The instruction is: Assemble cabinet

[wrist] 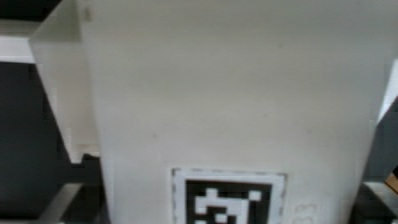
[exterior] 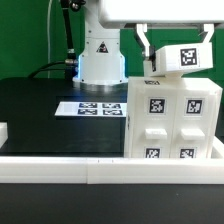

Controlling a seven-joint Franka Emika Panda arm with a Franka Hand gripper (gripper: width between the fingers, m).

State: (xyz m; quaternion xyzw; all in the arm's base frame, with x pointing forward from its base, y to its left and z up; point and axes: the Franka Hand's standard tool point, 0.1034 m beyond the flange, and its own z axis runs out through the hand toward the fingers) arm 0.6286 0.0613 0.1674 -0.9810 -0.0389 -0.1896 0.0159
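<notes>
The cabinet (exterior: 172, 120), a large white box with tagged panels on its face, stands at the exterior view's right on the black table. My gripper (exterior: 176, 48) is above its top, shut on a small white tagged block (exterior: 186, 58) that sits just over the cabinet's upper edge. In the wrist view the white block (wrist: 214, 100) fills most of the picture, with its tag (wrist: 231, 198) between my fingertips (wrist: 57, 203) at the sides. Whether the block touches the cabinet I cannot tell.
The marker board (exterior: 98, 107) lies flat on the black table in the middle. The robot's white base (exterior: 100, 55) stands behind it. A white rail (exterior: 70, 165) runs along the front edge. A small white piece (exterior: 3, 130) shows at the left edge.
</notes>
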